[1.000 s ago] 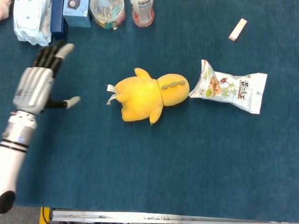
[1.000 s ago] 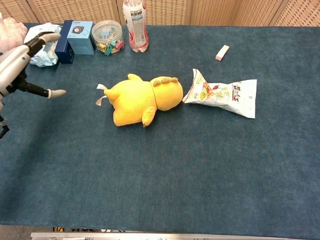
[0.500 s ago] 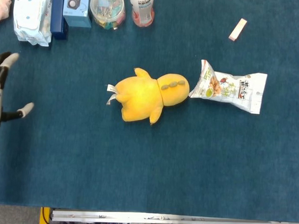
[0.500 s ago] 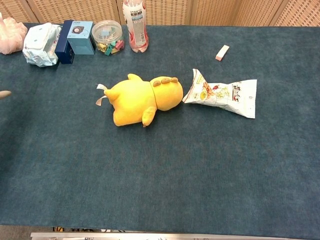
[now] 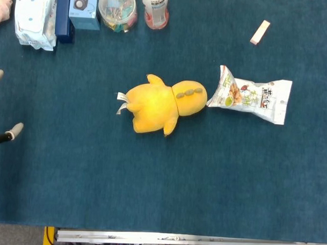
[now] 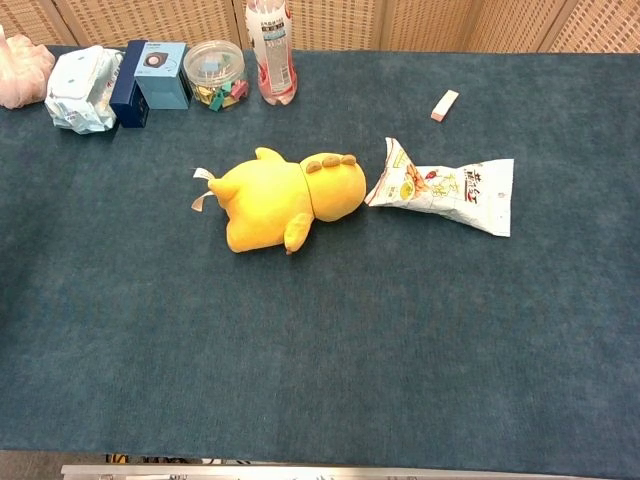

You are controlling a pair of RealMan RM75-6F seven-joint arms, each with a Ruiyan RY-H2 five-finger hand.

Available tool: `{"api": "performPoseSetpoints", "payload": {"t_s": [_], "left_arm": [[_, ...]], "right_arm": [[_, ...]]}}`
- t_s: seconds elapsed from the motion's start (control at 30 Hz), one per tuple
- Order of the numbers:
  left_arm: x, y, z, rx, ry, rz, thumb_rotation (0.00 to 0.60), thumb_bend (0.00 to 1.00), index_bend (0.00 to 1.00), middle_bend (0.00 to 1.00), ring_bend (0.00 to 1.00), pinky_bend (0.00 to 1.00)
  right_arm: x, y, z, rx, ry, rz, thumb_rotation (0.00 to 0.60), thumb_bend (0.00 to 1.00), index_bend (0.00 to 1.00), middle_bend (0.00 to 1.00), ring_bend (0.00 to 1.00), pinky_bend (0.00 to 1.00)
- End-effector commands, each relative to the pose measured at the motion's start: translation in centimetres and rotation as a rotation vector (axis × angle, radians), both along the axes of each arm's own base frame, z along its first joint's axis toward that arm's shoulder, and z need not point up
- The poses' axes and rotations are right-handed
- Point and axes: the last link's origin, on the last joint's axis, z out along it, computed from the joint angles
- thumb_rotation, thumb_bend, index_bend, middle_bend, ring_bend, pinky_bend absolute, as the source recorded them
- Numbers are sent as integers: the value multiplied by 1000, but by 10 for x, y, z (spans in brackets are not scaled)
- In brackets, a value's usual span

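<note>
With only 2 fingertips of the left hand showing at the left edge, spread and holding nothing, any reach should come low toward the yellow plush lying mid-table, head touching the snack bag on its right

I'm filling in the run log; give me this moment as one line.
left hand: only fingertips at frame edge, apart, holding nothing | right hand: unseen | yellow plush toy: lying mid-table, touching snack bag | eraser: apart

One plush toy, one snack bag — one bottle.
</note>
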Motion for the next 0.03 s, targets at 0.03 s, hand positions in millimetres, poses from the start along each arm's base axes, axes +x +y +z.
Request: {"api": "performPoseSetpoints", "payload": {"t_s": [0.03], "left_arm": [[0, -1, 0, 0, 0, 3, 600, 93, 145, 136, 91, 56]], "right_arm": [[0, 0, 0, 0, 0, 0, 600, 177, 452, 495, 383, 411]]}}
